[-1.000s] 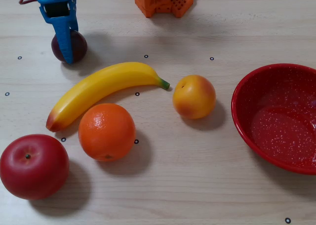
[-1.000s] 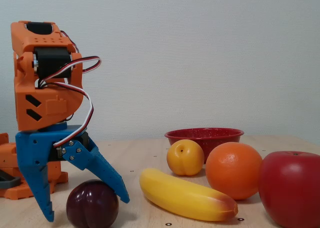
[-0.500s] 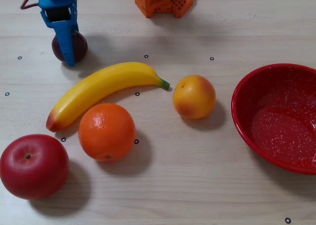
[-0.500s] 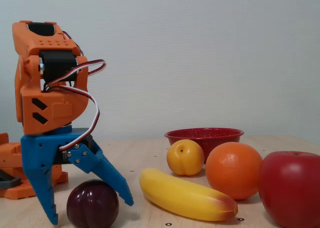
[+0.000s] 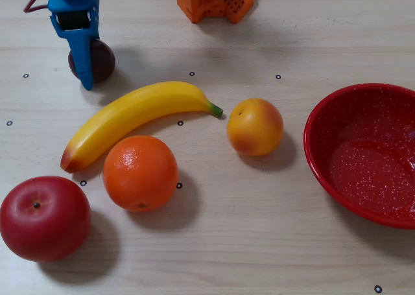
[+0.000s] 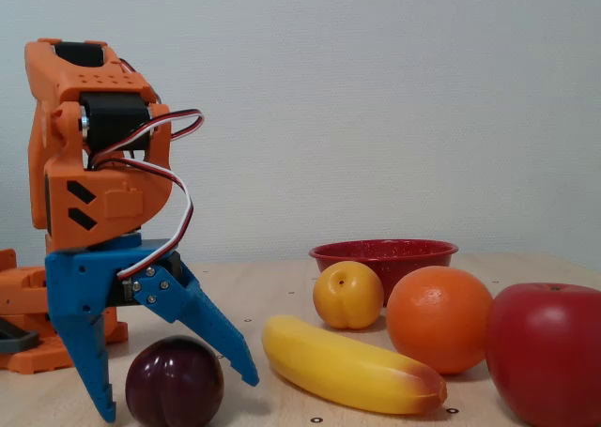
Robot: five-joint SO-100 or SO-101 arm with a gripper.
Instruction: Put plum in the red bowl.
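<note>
The plum (image 5: 97,60) is small, dark maroon and glossy. It rests on the table at the top left of the overhead view and at the lower left of the fixed view (image 6: 176,382). My blue gripper (image 6: 178,397) is open and straddles the plum, one finger on each side, tips near the table. In the overhead view the gripper (image 5: 87,81) covers the plum's left part. The red speckled bowl (image 5: 337,123) sits at the right edge of the overhead view, empty, and shows behind the fruit in the fixed view (image 6: 380,253).
A banana (image 5: 133,117), an orange (image 5: 140,172) and a yellow-orange peach (image 5: 255,126) lie between the plum and the bowl, and a red apple at the bottom left of the overhead view. The arm's orange base (image 5: 215,2) stands at the top centre.
</note>
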